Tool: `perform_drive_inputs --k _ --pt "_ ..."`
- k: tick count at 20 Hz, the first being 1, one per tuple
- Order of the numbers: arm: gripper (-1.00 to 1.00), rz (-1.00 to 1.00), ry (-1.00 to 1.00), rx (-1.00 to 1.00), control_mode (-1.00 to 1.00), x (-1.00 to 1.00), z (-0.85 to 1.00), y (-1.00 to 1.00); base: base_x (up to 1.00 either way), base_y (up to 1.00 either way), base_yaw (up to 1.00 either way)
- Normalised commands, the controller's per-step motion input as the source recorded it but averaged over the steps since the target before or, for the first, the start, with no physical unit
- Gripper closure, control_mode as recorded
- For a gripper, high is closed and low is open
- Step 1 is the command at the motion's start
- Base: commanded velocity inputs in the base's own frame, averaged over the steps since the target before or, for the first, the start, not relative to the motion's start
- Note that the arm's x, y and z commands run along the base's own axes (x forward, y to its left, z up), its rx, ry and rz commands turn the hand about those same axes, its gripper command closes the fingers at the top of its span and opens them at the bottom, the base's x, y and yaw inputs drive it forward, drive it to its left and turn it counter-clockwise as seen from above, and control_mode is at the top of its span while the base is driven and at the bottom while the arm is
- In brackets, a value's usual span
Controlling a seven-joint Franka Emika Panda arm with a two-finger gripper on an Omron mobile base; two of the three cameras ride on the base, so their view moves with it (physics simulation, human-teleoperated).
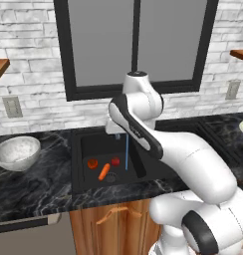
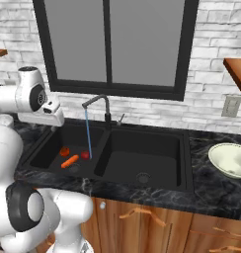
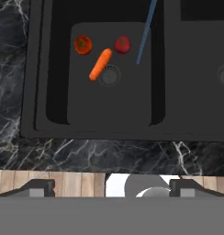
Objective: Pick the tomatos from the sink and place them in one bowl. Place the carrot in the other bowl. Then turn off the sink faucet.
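Two tomatos lie in the left basin of the black sink (image 2: 142,148): an orange-red one (image 3: 83,45) and a red one (image 3: 122,44). The carrot (image 3: 100,64) lies between them beside the drain, also seen as carrot (image 1: 104,172) and carrot (image 2: 69,161). A blue water stream (image 2: 87,133) runs from the sink faucet (image 2: 100,101) into that basin. The mottled grey-white bowl (image 1: 16,152) stands on the counter left of the sink. The pale cream bowl (image 2: 231,159) stands far to the right. My gripper (image 3: 113,189) hangs high over the sink's front edge, open and holding nothing.
Dark marbled counter (image 1: 34,184) surrounds the sink, with wooden cabinet doors (image 2: 142,222) below. A window and brick wall rise behind the faucet. Wooden shelves (image 2: 237,71) jut out at both sides. My own arm (image 1: 158,144) covers the faucet in the left base view.
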Motion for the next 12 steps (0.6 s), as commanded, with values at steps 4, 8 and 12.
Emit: perform_drive_inputs --k 4,8,12 --pt "-1.00 -0.01 0.03 0.02 -1.00 0.39 -0.39 0.19 0.00 0.00 0.00" --pt "-1.00 -0.02 0.00 0.00 -1.00 0.33 -0.39 0.01 0.00 0.00 0.00" --pt "-1.00 -0.01 0.00 0.00 -1.00 0.24 -0.49 0.00 0.00 0.00 0.00"
